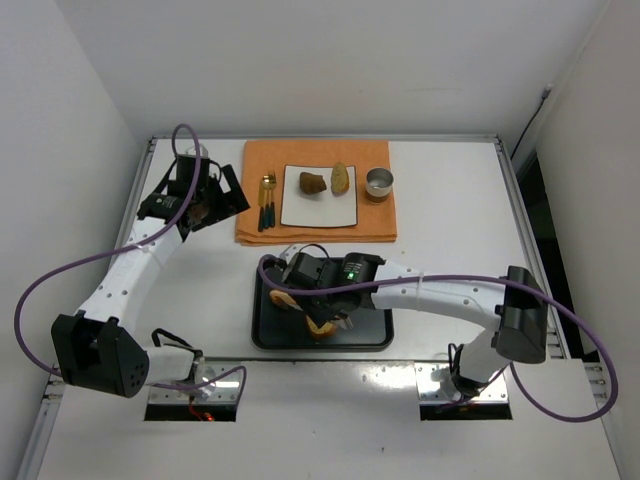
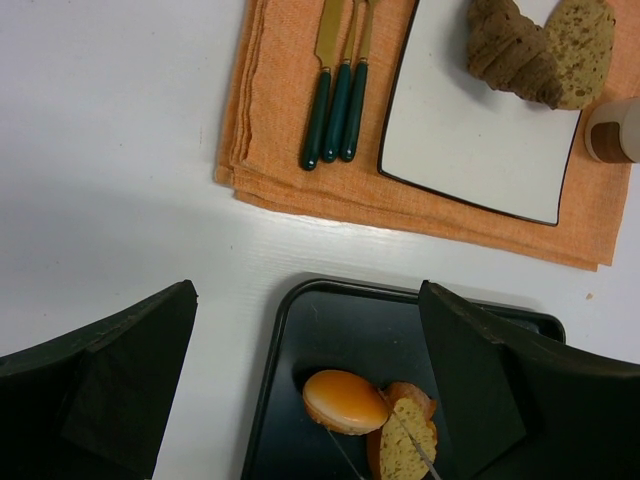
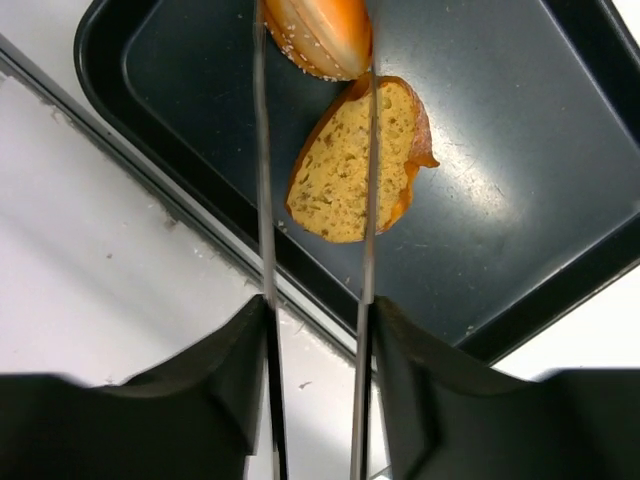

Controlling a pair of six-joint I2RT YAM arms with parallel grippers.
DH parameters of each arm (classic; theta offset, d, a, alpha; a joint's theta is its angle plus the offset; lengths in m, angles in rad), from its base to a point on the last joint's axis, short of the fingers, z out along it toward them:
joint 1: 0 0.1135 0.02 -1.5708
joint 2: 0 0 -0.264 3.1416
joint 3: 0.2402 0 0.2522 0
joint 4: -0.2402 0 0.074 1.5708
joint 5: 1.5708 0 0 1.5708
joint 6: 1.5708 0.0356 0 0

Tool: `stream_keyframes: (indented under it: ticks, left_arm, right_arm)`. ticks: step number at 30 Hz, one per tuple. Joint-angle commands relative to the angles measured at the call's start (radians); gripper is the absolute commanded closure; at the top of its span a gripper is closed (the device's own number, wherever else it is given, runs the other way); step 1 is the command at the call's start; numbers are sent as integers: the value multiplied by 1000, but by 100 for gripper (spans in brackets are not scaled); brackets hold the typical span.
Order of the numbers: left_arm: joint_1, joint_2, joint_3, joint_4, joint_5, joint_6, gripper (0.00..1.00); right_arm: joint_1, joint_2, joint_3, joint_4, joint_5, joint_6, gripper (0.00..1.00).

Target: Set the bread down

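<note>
Currently right gripper [image 3: 318, 310] pinches tongs [image 3: 265, 200] whose blades straddle the bun [image 3: 320, 35] on the tray [image 3: 520, 200], beside the slice [image 3: 350, 160], likely to carry it up-frame to the plate [image 1: 320, 210]; left gripper [image 2: 305, 287] hangs spread and empty at upper left, out of the way.

Reading the top view with twelve o'clock pointing away from the arm bases. The placemat [image 1: 375, 228] sits toward twelve o'clock on the table [image 1: 450, 200]. The tray [image 1: 370, 335] is near it at six, with a gap between them. On the placemat, the plate [image 1: 320, 212] is in the middle, the cutlery [image 1: 267, 203] lines up at its nine o'clock, and the cup [image 1: 379, 182] stands at its three. Two bread pieces [image 1: 312, 183] lie side by side on the plate's twelve o'clock half. In the tray, a bun [image 1: 283, 299] lies toward the nine o'clock end and a cut slice near the middle at the six o'clock side, the slice at the bun's four o'clock, touching it.
</note>
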Motion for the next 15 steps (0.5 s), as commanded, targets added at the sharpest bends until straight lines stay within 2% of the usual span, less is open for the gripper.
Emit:
stream_keyframes:
  ticks: [1, 4, 11, 15]
  left_arm:
    - [12, -13, 8, 20, -9, 7, 1]
    - [12, -13, 8, 20, -9, 7, 1]
    - [23, -13, 21, 20, -19, 26, 1]
    - [32, -13, 30, 20, -9, 26, 1]
  right_arm:
    - [-4, 7, 43, 35, 29, -17, 60]
    - [-4, -12, 52, 35, 55, -17, 67]
    - [-13, -117, 71, 1, 170, 41, 69]
    - [-33, -178, 101, -34, 319, 61, 69]
